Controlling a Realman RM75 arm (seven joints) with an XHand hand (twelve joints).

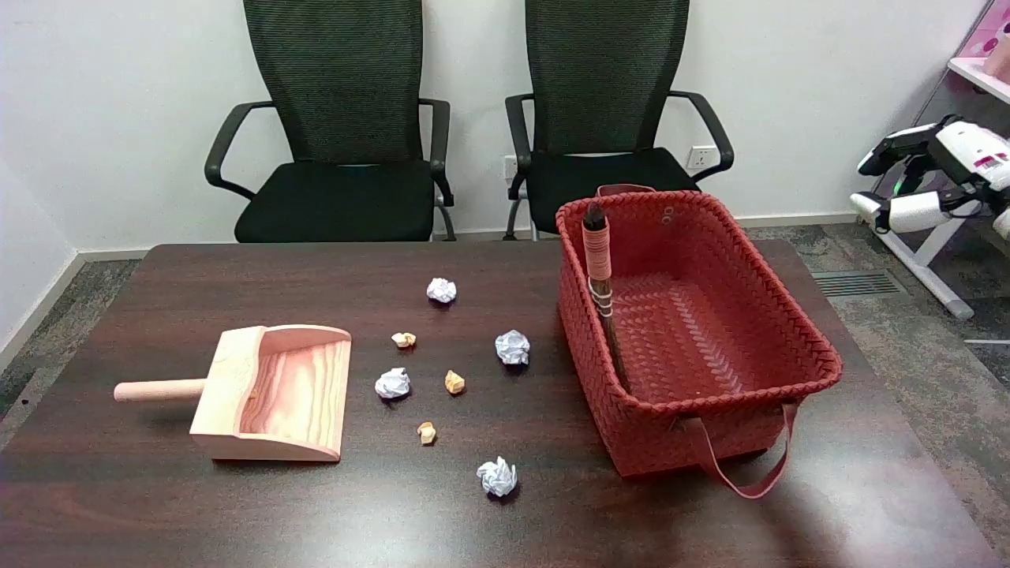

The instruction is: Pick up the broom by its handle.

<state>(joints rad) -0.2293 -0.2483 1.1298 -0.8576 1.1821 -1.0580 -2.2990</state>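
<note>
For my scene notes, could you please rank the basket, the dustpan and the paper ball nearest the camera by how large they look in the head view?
1. Basket
2. Dustpan
3. Paper ball

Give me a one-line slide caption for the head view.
Broom leaning handle-up inside a red woven basket, beside a wooden dustpan and scattered crumpled paper.

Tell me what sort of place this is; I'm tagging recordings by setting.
Probably an office or meeting room: two black mesh office chairs stand behind a dark wooden table, against a plain white wall with a power socket.
</note>
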